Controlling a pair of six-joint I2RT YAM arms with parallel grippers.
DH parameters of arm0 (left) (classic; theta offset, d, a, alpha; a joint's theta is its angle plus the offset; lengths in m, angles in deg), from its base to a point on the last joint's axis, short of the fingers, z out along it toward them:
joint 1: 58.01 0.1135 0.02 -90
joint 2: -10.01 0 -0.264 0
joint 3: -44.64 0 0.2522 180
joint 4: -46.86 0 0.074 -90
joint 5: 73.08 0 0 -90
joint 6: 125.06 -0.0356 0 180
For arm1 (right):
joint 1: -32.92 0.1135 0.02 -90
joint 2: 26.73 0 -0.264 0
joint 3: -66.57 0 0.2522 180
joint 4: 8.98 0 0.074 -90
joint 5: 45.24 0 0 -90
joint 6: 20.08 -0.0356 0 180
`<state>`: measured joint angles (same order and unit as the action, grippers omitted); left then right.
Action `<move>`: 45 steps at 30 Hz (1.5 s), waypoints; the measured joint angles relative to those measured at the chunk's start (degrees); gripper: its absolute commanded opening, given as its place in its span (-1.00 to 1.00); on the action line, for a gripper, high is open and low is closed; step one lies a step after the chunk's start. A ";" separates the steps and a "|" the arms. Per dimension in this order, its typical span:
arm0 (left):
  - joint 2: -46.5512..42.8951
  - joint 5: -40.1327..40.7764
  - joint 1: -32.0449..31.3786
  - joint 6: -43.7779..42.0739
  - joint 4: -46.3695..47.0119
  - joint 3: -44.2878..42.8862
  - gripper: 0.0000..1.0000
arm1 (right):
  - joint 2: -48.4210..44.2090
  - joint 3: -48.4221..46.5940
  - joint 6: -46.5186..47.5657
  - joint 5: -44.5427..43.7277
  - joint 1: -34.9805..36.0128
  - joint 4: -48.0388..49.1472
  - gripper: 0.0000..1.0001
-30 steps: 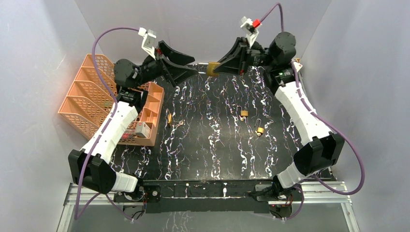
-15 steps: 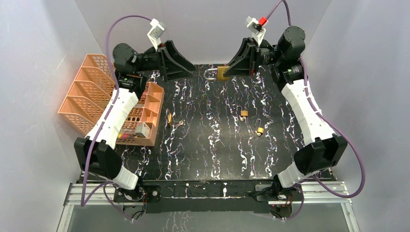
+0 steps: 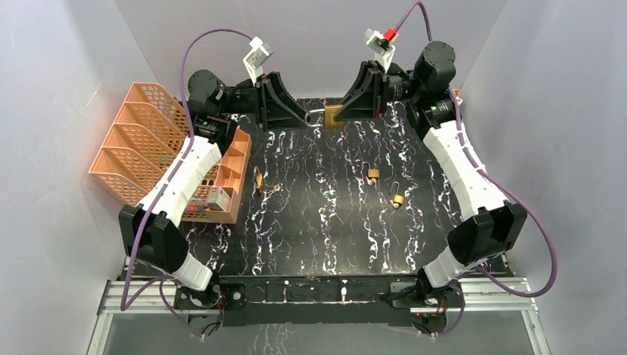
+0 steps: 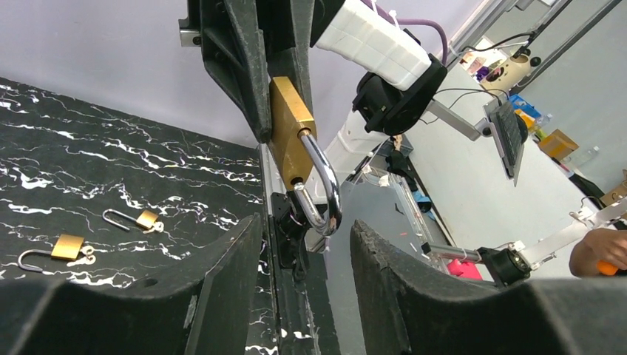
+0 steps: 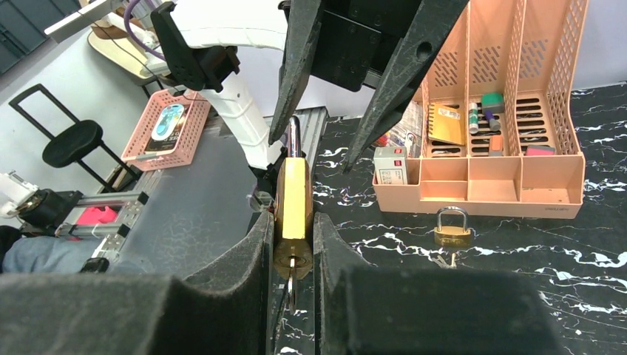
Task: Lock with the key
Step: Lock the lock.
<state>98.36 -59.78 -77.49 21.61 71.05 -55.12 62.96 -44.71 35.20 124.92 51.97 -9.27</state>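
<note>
Right wrist view shows the right gripper [image 5: 293,222] clamped on the brass padlock [image 5: 293,196] above the far edge of the tabletop [image 3: 325,222], presenting its shackle [image 4: 326,185] between the half-open jaws of the left gripper [image 4: 307,225], presumably to be pressed shut.

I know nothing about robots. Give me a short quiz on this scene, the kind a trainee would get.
1. Which tool holds the big brass padlock? A left, B right, C neither.
2. True or false: the orange organizer stands at the right edge of the table.
3. How many small padlocks lie loose on the table?
Key: 1 B, the right tool. 2 False: the orange organizer stands at the left edge. 3 Three.
</note>
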 measured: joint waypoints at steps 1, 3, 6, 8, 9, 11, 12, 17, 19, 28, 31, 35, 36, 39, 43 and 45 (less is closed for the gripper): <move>0.02 0.00 -0.04 0.04 0.31 0.00 -0.10 | 0.09 0.00 -0.02 -0.09 0.09 0.00 -1.00; 0.04 0.00 -0.04 0.35 1.03 0.00 -0.10 | 0.26 0.00 -0.04 -0.09 0.11 0.02 -1.00; 0.07 0.00 -0.11 1.07 2.27 0.00 -0.17 | 0.37 0.00 -0.04 -0.09 0.11 0.02 -1.00; 0.09 0.00 -0.13 1.49 2.93 0.00 -0.22 | 0.39 0.00 -0.04 -0.09 0.11 0.02 -1.00; 0.09 0.00 -0.13 1.70 3.23 0.00 -0.27 | 0.39 0.02 -0.04 -0.09 0.11 0.02 -1.00; 0.11 0.02 -0.13 2.10 3.76 0.00 -0.37 | 0.39 0.00 -0.04 -0.09 0.11 0.04 -1.00; 0.13 0.00 -0.13 2.29 4.04 0.00 -0.40 | 0.39 0.02 -0.04 -0.09 0.11 0.02 -1.00; 0.50 0.00 -0.13 3.02 5.11 0.00 -0.56 | 0.39 0.02 -0.04 -0.07 0.11 0.02 -1.00; 0.50 0.04 -0.13 3.15 5.31 0.00 -0.62 | 0.39 0.02 -0.04 -0.07 0.11 0.02 -1.00; 0.50 0.24 -0.15 3.63 6.43 -0.11 -1.00 | 0.46 0.13 -0.02 -0.46 -0.09 0.00 -1.00; 0.50 0.28 -0.24 3.63 6.58 -0.11 -1.00 | 0.46 0.15 -0.04 -0.52 -0.09 0.02 -1.00; 0.50 0.31 -0.55 3.63 6.60 -0.11 -1.00 | 0.46 0.15 -0.04 -0.42 -0.13 0.02 -1.00; 0.50 0.31 -0.57 3.63 6.62 -0.11 -1.00 | 0.46 0.15 -0.04 -0.35 -0.13 0.02 -1.00; 0.50 0.33 -0.61 3.43 6.62 -0.11 -1.00 | 0.46 0.15 -0.17 -0.26 -0.13 0.11 -1.00; 0.44 0.92 -0.63 1.75 6.80 0.46 -1.00 | 0.46 0.26 -1.22 -0.35 -0.24 0.96 -1.00; 0.13 1.36 -0.63 0.11 6.43 1.07 -1.00 | 0.46 0.74 -2.12 -0.42 -0.31 2.08 -1.00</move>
<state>98.49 -58.43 -78.13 21.72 77.48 -54.05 63.42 -43.96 33.08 124.50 51.66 -7.19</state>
